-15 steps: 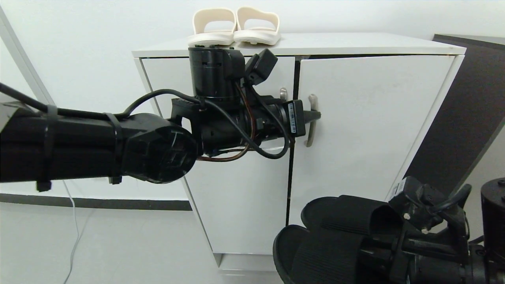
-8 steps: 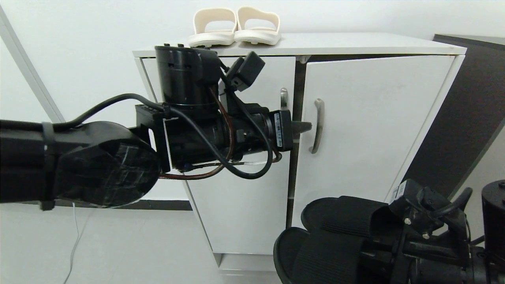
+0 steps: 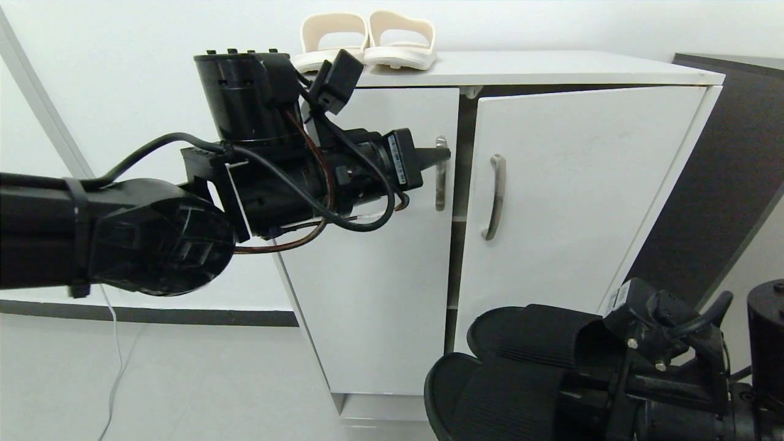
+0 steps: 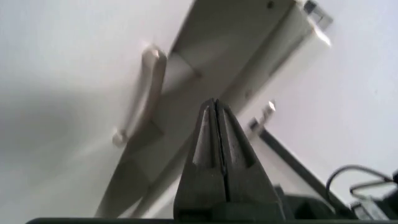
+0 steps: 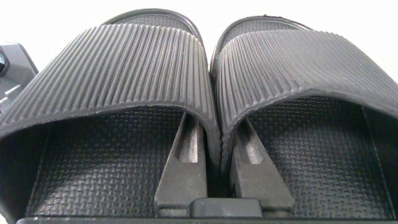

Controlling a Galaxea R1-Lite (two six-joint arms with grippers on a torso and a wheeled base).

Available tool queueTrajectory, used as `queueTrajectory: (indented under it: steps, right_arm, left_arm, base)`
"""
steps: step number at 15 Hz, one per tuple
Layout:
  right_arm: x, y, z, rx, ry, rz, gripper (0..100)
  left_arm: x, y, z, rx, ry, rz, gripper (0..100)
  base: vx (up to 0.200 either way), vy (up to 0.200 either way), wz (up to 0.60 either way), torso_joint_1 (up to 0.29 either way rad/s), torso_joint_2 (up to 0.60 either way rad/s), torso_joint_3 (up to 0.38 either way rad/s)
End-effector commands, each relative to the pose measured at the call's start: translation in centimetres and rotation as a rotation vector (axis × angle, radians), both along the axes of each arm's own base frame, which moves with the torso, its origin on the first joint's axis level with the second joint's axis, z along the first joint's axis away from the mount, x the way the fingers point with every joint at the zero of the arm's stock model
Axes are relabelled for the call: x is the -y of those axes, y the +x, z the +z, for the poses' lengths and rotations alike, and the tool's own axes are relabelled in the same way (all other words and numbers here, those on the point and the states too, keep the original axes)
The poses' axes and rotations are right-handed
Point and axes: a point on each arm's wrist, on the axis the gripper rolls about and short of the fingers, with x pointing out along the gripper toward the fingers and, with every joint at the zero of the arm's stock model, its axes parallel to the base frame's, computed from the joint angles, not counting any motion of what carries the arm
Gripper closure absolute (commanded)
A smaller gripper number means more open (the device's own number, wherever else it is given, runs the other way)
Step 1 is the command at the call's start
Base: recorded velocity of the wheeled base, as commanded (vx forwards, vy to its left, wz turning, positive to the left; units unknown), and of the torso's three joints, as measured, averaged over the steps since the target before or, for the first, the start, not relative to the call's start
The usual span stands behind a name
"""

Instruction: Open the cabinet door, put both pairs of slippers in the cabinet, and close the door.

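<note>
Inventory: 1 white cabinet with 2 doors and 2 metal handles, plus 2 pairs of slippers.

Left gripper: the fingers are pressed together, as the left wrist view confirms. Its tip is at the upper end of the left handle; contact cannot be confirmed. The right handle lies just past the tip, across a dark gap where the right door stands slightly ajar. The cream slippers rest on the cabinet top, above this gripper. Open floor lies below it.

Right gripper: clamped on the black slippers. The right wrist view shows 1 finger inside each slipper, pinching the adjoining side walls. The head view shows the pair from outside, low before the right door.
</note>
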Motion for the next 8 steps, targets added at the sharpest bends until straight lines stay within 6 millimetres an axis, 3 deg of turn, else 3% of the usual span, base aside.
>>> queueTrajectory:
  steps: [1,8]
  right_arm:
    - [0.0,0.0,-0.1,-0.001,-0.003,0.001,100]
    - [-0.1,0.1,-0.1,-0.001,-0.005,-0.001,100]
  left_arm:
    - [1.0,1.8,-1.1,-0.019,0.007,0.005,100]
    - [3.1,4.6,-2.0,-0.014,0.003,0.008,100]
  base:
    - [0.0,0.0,0.0,0.0,0.0,0.0]
    - [0.0,0.0,0.0,0.0,0.0,0.0]
